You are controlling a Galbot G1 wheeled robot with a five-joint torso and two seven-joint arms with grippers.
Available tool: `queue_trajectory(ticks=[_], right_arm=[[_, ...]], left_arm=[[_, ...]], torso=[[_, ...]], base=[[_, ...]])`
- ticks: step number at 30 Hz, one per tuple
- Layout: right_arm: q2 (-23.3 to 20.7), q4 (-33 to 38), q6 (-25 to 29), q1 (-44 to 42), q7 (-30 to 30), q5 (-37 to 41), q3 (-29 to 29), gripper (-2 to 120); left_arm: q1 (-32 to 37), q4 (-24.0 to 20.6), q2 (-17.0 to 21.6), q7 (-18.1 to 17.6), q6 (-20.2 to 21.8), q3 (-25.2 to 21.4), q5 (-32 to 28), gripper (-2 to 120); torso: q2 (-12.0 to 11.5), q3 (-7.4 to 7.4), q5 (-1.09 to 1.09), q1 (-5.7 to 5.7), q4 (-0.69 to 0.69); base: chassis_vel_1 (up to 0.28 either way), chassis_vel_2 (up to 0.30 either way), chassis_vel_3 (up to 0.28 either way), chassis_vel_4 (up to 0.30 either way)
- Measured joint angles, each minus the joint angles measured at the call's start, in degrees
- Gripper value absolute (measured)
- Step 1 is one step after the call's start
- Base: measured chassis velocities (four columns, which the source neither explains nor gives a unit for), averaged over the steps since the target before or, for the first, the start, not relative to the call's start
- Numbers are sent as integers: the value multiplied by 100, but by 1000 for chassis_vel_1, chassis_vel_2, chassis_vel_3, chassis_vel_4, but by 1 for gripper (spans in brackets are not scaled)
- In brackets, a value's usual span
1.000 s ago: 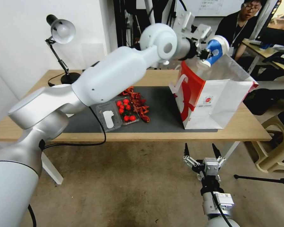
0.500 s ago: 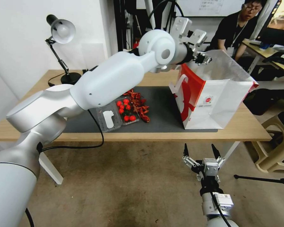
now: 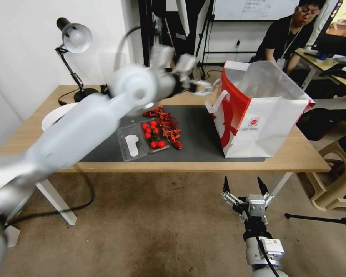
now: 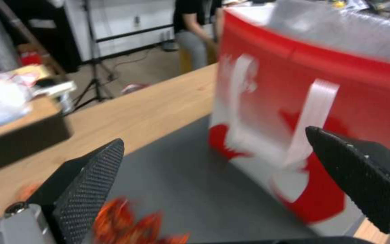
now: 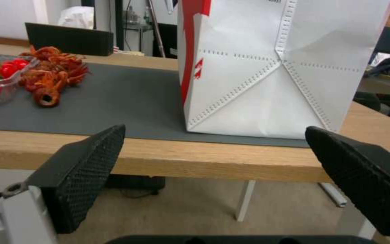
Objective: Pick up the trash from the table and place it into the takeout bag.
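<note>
Since a second ago the left gripper (image 3: 198, 86) has let go of the blue-and-white paper cup it held over the takeout bag (image 3: 257, 127) and swung back to the robot's left; it now hangs above the far part of the dark grey mat (image 3: 198, 134), just beside the bag's red side panel, its jaws wide and holding nothing; the left wrist view shows both black fingers (image 4: 89, 189) spread, with the red panel and a white strap handle (image 4: 310, 118) close ahead. No cup is visible any more; the bag's inside is hidden from view. On the mat lie a clear plastic clamshell box (image 3: 142, 140) with red cherry tomatoes (image 3: 153, 132) in one half, and a heap of red crayfish shells (image 3: 169, 129) along its right side; both rest well apart from the bag. A black desk lamp (image 3: 75, 57) stands at the far left corner of the bench (image 3: 296, 154); the right gripper (image 3: 245, 188) waits low in front of the bench edge, jaws wide, empty.
</note>
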Motion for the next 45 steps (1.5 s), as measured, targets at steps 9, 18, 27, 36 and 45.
queue_trajectory(ticks=[9,18,27,36,45], right_arm=[[-40,53,-12,9,-4,-1,-30,100],[243,194,65,-276,-5,-234,72,100],[406,226,69,-308,-28,-336,39,100],[355,209,56,-281,-63,-335,20,100],[261,110,279,-218,-285,-248,65,100]], left_arm=[[2834,-1076,550,104,-328,-1672,1165,100],[3794,-1188,340,-108,-995,-2131,2492,100],[5563,-1416,91,79,-1751,-3222,3375,100],[7394,-1702,-530,152,-2586,-4163,4171,100],[8328,-1487,-1069,400,-3755,-4247,4877,100]], torso=[[-1,0,2,0,3],[-1,0,2,0,-5],[-1,1,1,1,-2],[0,0,3,0,-3],[0,1,2,0,-3]], base=[[0,0,0,0],[0,0,0,0],[0,0,0,0],[0,0,0,0],[0,0,0,0]])
